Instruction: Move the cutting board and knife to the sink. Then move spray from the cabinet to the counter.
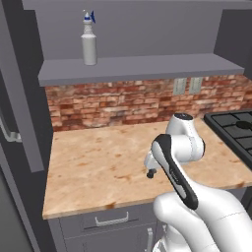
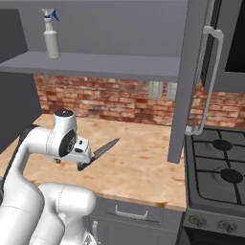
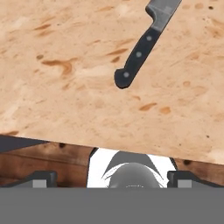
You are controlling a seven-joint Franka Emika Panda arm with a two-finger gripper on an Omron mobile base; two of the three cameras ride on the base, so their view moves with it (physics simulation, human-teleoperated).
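Both fingertips (image 3: 43,178) of gripper (image 3: 112,179) spread wide, pinching nothing; ahead on counter (image 3: 65,65), knife (image 3: 144,43), handle nearest, blade pointing away.

The beige wood-grain surface (image 2: 139,167) carries a knife (image 2: 100,152) lying flat near its middle. On the grey shelf (image 1: 147,68) above, a spray bottle (image 1: 89,39) stands upright at the left.

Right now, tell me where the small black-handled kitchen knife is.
The small black-handled kitchen knife lies flat on the beige wood-grain counter, just beyond the open gripper, left of the black gas stove.
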